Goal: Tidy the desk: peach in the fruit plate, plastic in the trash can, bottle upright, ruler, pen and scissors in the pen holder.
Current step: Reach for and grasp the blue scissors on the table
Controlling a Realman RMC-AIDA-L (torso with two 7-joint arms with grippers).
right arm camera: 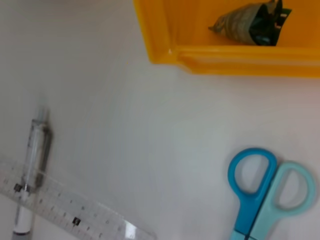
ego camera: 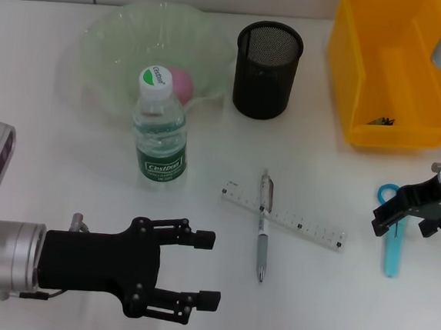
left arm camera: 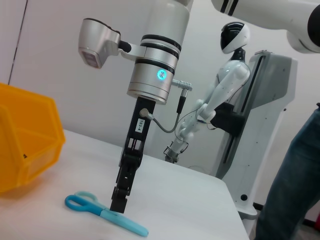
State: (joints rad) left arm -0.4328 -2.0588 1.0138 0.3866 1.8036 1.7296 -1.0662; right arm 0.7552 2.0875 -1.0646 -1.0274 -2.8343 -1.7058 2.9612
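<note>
Scissors with light blue plastic handles [ego camera: 391, 240] lie flat on the white tabletop [ego camera: 74, 160], near the robot's right side. The right pincer [ego camera: 413, 219] is low over them, its black tips right at the blades, as the left wrist view shows. That pincer is wide open, and it does not grip the scissors yet.

Some jobs look done. The pink peach [ego camera: 180, 83] sits in the pale green glass fruit plate [ego camera: 108, 35]. The clear plastic water bottle with a green label [ego camera: 159, 129] stands upright just in front of that plate. A crumpled bit of plastic wrapper [right arm camera: 249, 24] lies inside the yellow plastic bin [ego camera: 391, 68], which seems to be the trash can.

Some jobs are left. The clear plastic ruler [ego camera: 283, 217] lies flat in the middle of the tabletop. The grey and clear pen [ego camera: 263, 227] lies across it, touching it. The black mesh pen holder [ego camera: 268, 59] stands between the fruit plate and the yellow bin, and nothing shows inside it. So three things have to go in there: scissors, ruler and pen.

The left pincer [ego camera: 202, 270] hangs low at the near left, well apart from the pen. Its fingers are spread wide and hold nothing.
</note>
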